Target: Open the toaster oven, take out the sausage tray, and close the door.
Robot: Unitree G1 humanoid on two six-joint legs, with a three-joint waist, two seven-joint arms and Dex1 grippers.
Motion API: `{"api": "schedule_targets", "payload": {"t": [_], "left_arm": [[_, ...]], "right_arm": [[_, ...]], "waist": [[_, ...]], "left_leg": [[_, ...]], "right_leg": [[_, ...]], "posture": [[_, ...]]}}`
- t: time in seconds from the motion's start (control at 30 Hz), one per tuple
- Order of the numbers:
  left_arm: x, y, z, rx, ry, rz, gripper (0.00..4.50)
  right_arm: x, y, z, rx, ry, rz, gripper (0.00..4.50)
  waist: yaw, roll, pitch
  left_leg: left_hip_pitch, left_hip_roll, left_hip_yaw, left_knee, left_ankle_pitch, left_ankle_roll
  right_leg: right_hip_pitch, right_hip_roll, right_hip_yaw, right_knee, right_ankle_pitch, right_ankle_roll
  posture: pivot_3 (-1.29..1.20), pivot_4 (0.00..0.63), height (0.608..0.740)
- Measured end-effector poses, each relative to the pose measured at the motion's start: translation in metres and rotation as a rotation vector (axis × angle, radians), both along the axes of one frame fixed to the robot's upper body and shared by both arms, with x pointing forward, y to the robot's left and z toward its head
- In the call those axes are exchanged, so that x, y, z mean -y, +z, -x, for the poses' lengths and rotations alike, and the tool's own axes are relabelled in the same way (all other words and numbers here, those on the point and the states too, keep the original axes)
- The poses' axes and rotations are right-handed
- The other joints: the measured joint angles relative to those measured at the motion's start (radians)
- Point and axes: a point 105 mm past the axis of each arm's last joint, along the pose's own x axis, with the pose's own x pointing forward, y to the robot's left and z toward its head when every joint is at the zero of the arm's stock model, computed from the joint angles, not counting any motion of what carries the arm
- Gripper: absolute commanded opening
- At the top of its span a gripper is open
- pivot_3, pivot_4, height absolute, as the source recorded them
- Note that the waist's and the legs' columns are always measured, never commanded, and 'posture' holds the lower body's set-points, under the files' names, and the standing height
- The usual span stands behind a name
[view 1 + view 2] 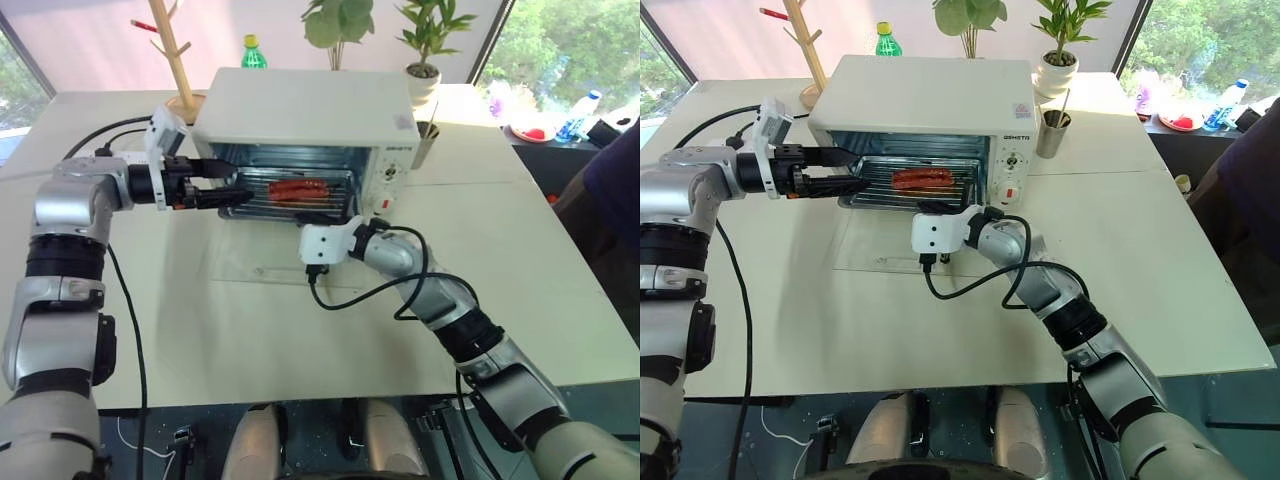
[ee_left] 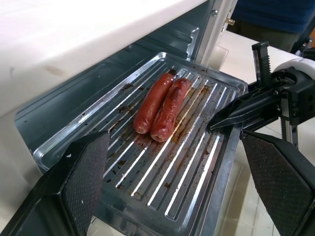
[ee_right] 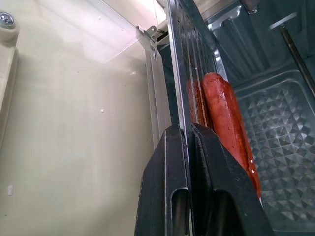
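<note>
Head views: toaster oven point(image 1: 305, 105) upper centre, door point(image 1: 265, 268) dropped flat, sausage tray point(image 1: 298, 192) half out. Right gripper point(image 1: 345, 218), centre frame, pinches the tray's front rim; a thin hold that could slip and tip it.

Left wrist view: left gripper point(image 2: 184, 184) spread wide, empty, the sausages point(image 2: 160, 106) mid-frame.

Right wrist view: fingers point(image 3: 165, 189) clamped on the rim; sausages may roll off.

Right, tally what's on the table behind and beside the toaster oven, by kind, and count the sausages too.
Sausages on the sausage tray: 2
Potted plants: 2
Green bottles: 1
Wooden racks: 1
Metal cups beside the toaster oven: 1
Total: 7
</note>
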Motion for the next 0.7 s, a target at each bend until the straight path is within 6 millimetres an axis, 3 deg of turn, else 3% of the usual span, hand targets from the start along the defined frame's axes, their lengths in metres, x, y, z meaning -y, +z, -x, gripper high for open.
{"api": "schedule_targets", "payload": {"t": [0.47,0.6,0.7], "left_arm": [[-0.003,-0.003,0.001,-0.020,-0.001,-0.001,4.50],[-0.010,0.004,0.018,-0.106,-0.007,0.076,4.50],[-0.019,0.003,0.043,-0.217,0.005,0.150,4.50]], "right_arm": [[0.031,-0.002,0.041,0.097,0.080,0.035,0.05],[0.040,-0.004,0.050,0.111,0.116,0.061,0.05],[0.049,-0.004,0.056,0.126,0.146,0.090,0.05]], "waist": [[0.018,0.000,0.000],[0.013,0.000,0.001],[0.013,0.000,0.001]], "left_leg": [[-0.008,-0.003,-0.005,0.007,0.000,0.001],[-0.010,-0.003,-0.006,0.010,-0.001,0.002],[-0.010,-0.002,-0.006,0.010,-0.001,0.002]], "right_leg": [[-0.001,0.000,0.000,-0.002,0.001,0.003],[-0.002,0.000,0.000,-0.001,0.001,0.003],[-0.002,-0.001,0.000,-0.001,0.001,0.004]], "posture": [[0.00,0.150,0.717],[0.00,0.150,0.717],[0.00,0.150,0.717]]}}
